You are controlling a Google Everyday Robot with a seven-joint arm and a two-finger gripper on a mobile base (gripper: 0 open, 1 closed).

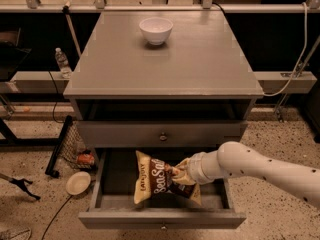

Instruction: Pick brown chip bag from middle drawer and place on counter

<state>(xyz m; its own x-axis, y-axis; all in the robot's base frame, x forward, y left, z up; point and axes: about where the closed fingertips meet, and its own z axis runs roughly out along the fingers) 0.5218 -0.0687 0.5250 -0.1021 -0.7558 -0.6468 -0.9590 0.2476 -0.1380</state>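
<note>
The brown chip bag (155, 178), dark brown with pale yellow edges and white "Sea Salt" script, is tilted up inside the open middle drawer (160, 217). My gripper (178, 175) reaches in from the right on a white arm and is shut on the bag's right side, holding it above the drawer floor. The grey counter (195, 64) lies above, with a white bowl (156, 30) standing near its back edge.
A shallower drawer front with a round knob (163, 137) sits shut above the open drawer. On the floor at the left are a round pale dish (78, 182), a black frame (57, 146) and a wire basket. A water bottle (61, 62) stands on a left rail.
</note>
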